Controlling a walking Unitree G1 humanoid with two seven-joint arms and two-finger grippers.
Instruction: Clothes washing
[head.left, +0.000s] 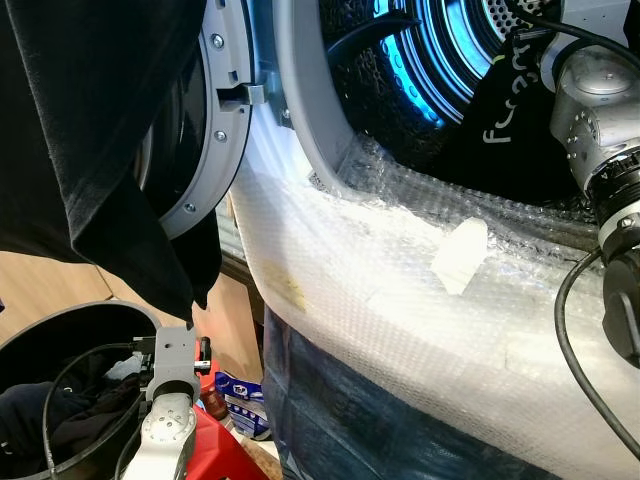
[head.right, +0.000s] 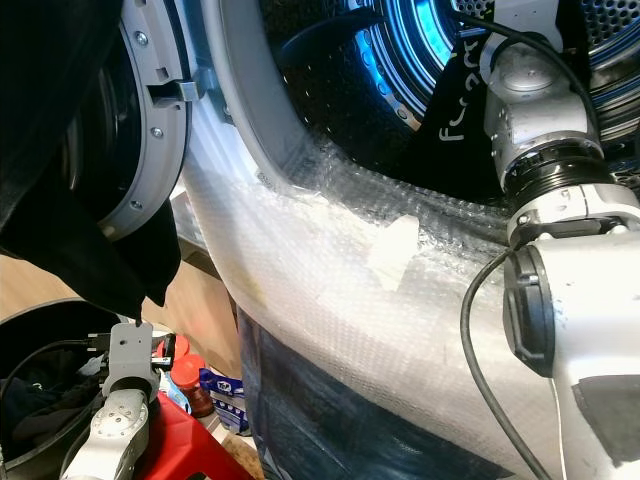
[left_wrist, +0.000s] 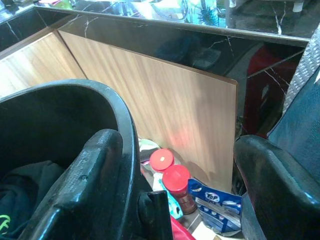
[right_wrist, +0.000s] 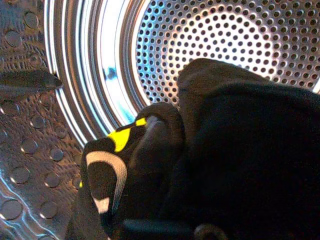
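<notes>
1. Right arm (head.right: 545, 150) reaches into the steel perforated drum (right_wrist: 240, 45) of the front-loading washing machine, which glows blue from inside.
2. Right gripper: its wrist view is about half covered by a black garment with white and yellow print (right_wrist: 225, 165), bunched right in front of the camera. Fingers are buried under the cloth, so I cannot tell their opening or whether they grip it.
3. From the head, that black garment hangs over the drum mouth beside the right forearm, white lettering facing out (head.left: 500, 110).
4. Beyond the garment: dimpled drum wall (right_wrist: 25, 150) and perforated back plate.
5. Left gripper (left_wrist: 180, 185) hangs low beside the machine, fingers spread wide apart and holding nothing. One finger (left_wrist: 90, 185) lies against the rim of the round black plastic laundry bin (head.left: 60, 330).
6. Dark clothes (head.left: 40, 410) lie in the bin, just below that finger.
7. Between and past the left fingers: two red-capped bottles (left_wrist: 172, 175), a blue and white packet (left_wrist: 215, 205), then a light wooden panel (left_wrist: 165, 100).
8. Above the left arm (head.left: 165, 420): a large black cloth (head.left: 90, 130) draped over the open grey machine door (head.left: 205, 130).
9. Machine front is wrapped in clear bubble wrap (head.left: 400, 300), with a loose white tape patch (head.left: 460, 255).
</notes>
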